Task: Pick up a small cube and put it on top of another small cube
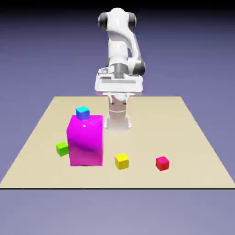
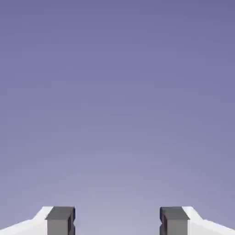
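Observation:
The small green cube (image 1: 62, 148) sits on the tan table (image 1: 193, 137), touching or nearly touching the left side of the big magenta block (image 1: 85, 141). The cyan-topped blue cube (image 1: 82, 112) shows at the far top edge of that block; I cannot tell whether it stands on the block or just behind it. My gripper (image 1: 118, 94) hangs well above the table's far side, apart from every cube. In the hand view my gripper (image 2: 117, 222) is open, its grey fingertips (image 2: 60, 220) wide apart with only plain backdrop between them. No cube shows in that view.
A yellow cube (image 1: 121, 161) and a red cube (image 1: 162, 163) lie near the table's front edge, right of the magenta block. The robot's base (image 1: 118, 120) stands at the far middle of the table.

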